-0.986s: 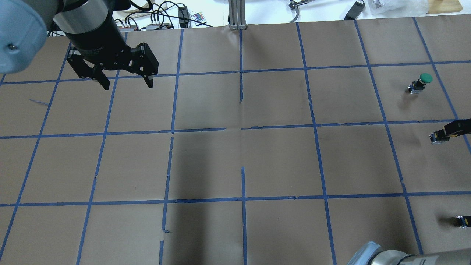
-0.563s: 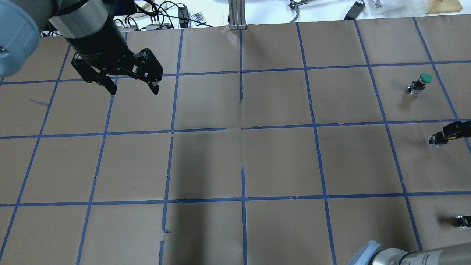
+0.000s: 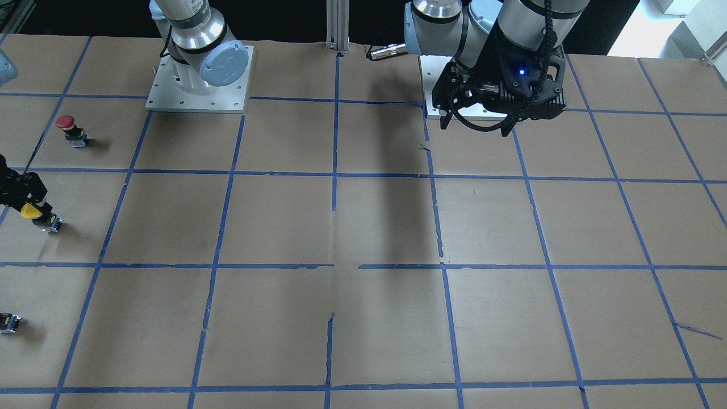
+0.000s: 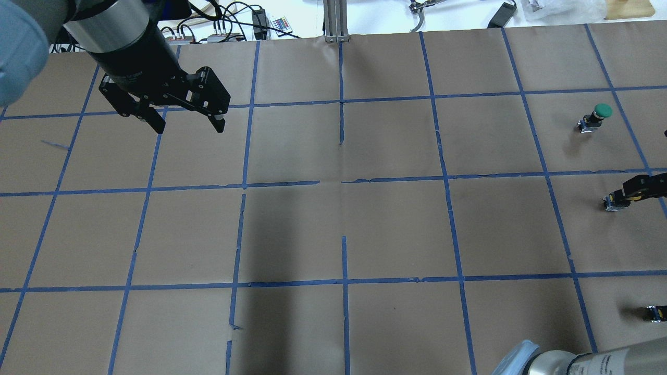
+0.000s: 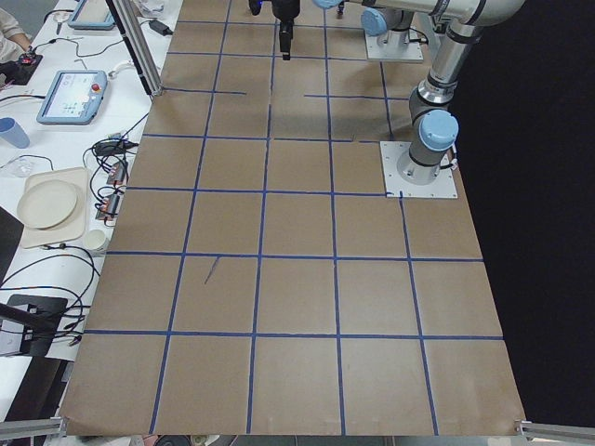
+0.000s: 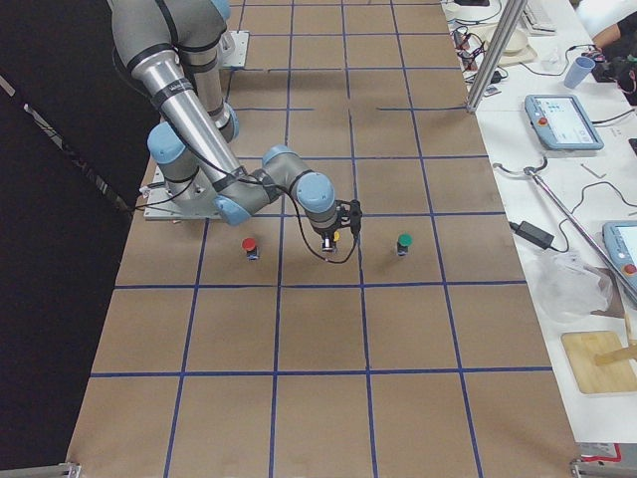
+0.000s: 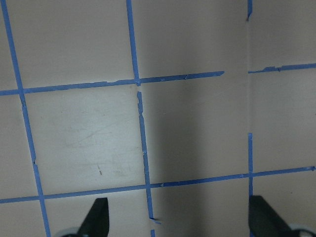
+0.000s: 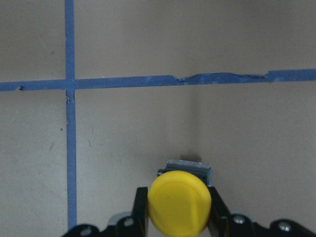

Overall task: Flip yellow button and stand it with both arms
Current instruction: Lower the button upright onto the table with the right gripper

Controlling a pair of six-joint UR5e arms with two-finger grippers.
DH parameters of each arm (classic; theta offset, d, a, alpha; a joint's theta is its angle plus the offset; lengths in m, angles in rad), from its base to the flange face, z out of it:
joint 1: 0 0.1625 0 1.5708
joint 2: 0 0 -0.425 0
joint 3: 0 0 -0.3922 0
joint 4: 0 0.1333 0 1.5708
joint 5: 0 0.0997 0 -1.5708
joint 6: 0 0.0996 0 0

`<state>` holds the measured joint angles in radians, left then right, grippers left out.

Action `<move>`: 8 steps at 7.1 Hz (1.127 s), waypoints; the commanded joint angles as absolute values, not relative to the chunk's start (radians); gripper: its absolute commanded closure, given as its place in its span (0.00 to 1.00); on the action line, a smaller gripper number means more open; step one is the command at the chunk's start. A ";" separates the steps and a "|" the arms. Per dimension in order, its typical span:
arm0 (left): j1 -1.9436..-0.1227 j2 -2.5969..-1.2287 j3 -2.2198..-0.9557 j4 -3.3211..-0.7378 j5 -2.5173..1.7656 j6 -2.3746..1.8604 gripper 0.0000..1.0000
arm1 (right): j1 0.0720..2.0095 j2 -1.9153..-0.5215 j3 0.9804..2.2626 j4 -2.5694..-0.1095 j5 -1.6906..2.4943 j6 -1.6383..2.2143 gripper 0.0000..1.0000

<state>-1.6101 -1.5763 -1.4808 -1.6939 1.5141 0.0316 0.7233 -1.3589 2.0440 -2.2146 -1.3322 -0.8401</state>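
The yellow button (image 8: 179, 200) has a round yellow cap and a black and grey body. My right gripper (image 8: 178, 215) is shut on its cap, a finger (image 8: 140, 207) on each side. In the front view the button (image 3: 31, 212) hangs tilted under the right gripper (image 3: 23, 196) at the left edge, body low over the paper. In the overhead view the right gripper (image 4: 638, 188) and the button's body (image 4: 612, 202) are at the right edge. My left gripper (image 4: 187, 126) is open and empty, high over the far left; it also shows in the front view (image 3: 475, 128).
A green button (image 4: 596, 115) stands beyond the right gripper. A red button (image 3: 70, 128) stands near the right arm's base. The red button's body shows at the near right edge in the overhead view. Blue tape lines (image 4: 344, 182) grid the brown paper.
The left gripper has shifted a little right and lower in the overhead view and turned slightly. The right gripper with the yellow button has moved slightly down.
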 commanded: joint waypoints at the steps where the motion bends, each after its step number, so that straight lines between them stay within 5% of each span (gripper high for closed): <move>1: -1.611 -1.577 -1.482 -1.694 1.514 0.031 0.01 | 0.724 -1.358 2.045 -2.215 -1.341 -0.841 0.66; 3: -1.609 -1.578 -1.479 -1.694 1.514 0.031 0.01 | 0.724 -1.358 2.045 -2.218 -1.344 -0.839 0.24; 8: -1.606 -1.582 -1.465 -1.692 1.519 0.031 0.01 | 0.738 -1.451 1.981 -2.125 -1.475 -0.821 0.00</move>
